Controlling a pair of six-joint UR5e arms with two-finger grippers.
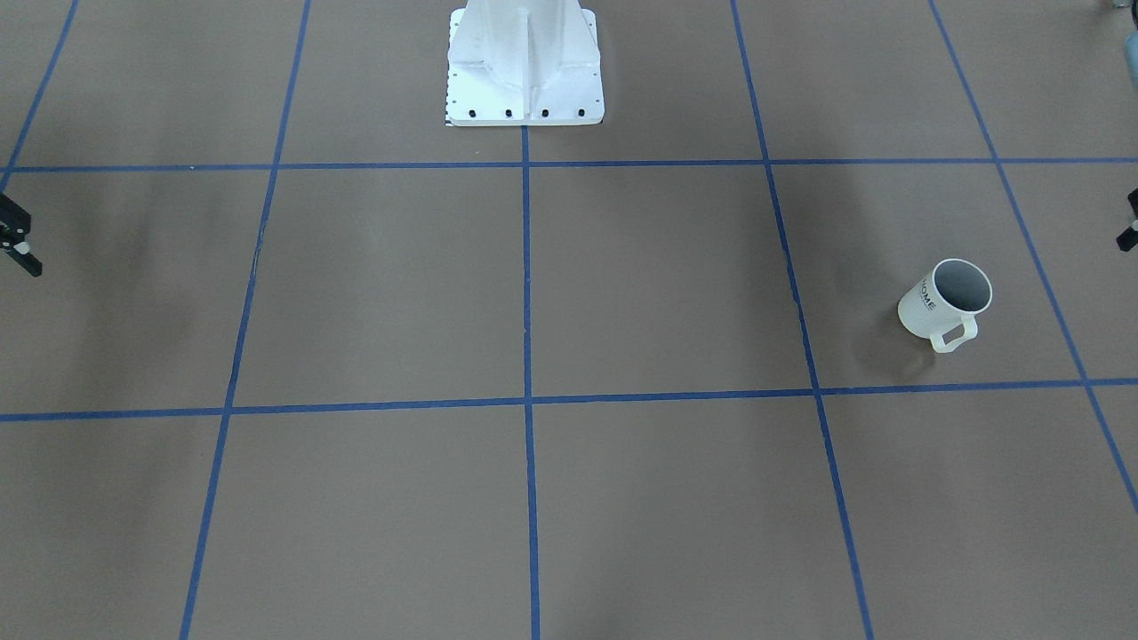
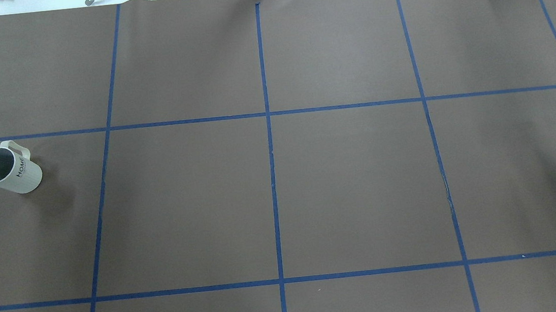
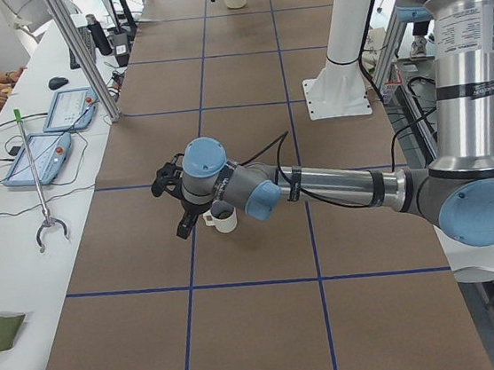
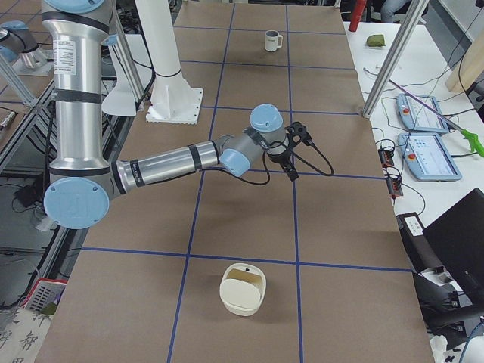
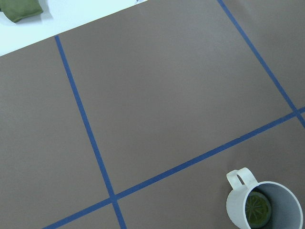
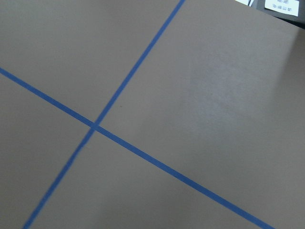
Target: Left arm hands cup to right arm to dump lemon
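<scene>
The white cup [image 1: 947, 302] with "HOME" lettering stands upright on the brown table on my left side. It also shows in the overhead view [image 2: 6, 171]. The left wrist view shows it from above [image 5: 264, 205] with a yellow-green lemon slice [image 5: 258, 209] inside. My left gripper [image 3: 174, 204] hangs above the table just beyond the cup, toward the left end, empty. My right gripper [image 4: 293, 151] hovers over the right side, empty. Only slivers of both grippers show at the edges of the front view, but they are both open.
A cream container [image 4: 242, 287] sits on the table near the right end. The white pedestal base [image 1: 524, 62] stands at the robot's side of the table. Blue tape lines grid the mat. A green pouch [image 5: 19, 9] lies off the mat's left end.
</scene>
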